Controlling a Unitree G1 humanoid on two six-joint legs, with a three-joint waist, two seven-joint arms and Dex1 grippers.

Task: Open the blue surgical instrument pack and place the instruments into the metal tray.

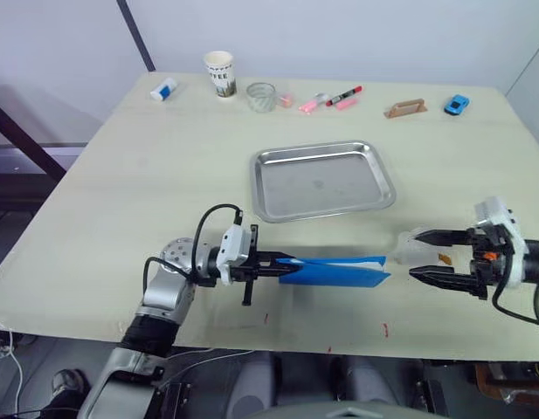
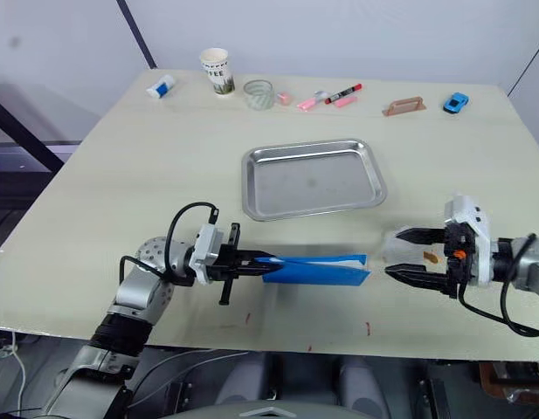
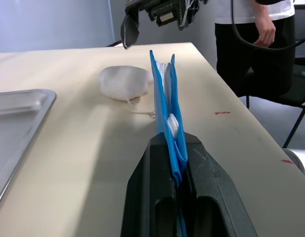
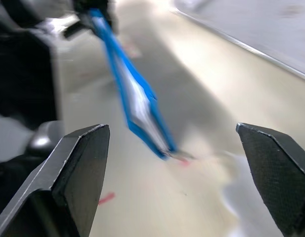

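The left gripper (image 1: pixel 271 262) is closed on one short end of the blue surgical instrument pack (image 1: pixel 335 271) and holds it on its edge, so the pack stands like a thin book just above the table (image 1: pixel 120 192). In the left wrist view the two black fingers (image 3: pixel 142 197) press the blue cover from both sides, and a pale white lining shows between the two blue leaves, which are a little apart at the far end.

The right gripper (image 1: pixel 429 255) is at the other end of the pack, pointing toward it, with its fingers wide apart and nothing between them. The free end of the pack is just in front of this gripper but does not touch it. In the right wrist view the pack is beyond the two spread fingers (image 4: pixel 75 163).

A small white crumpled bag (image 3: pixel 123 82) lies on the table right under the right gripper, near the pack's free end.

The metal tray (image 1: pixel 374 188) lies flat on the table beyond the pack, near it but apart. I cannot see any instruments in it.

At the far edge of the table are a paper cup (image 1: pixel 220 73), a small glass jar (image 1: pixel 261 96), pink pens (image 1: pixel 309 105), a red marker (image 1: pixel 344 94), a brown handle-shaped piece (image 1: pixel 405 108) and a small blue toy car (image 1: pixel 457 105).

A person (image 3: pixel 253 44) in dark trousers stands beside the table.
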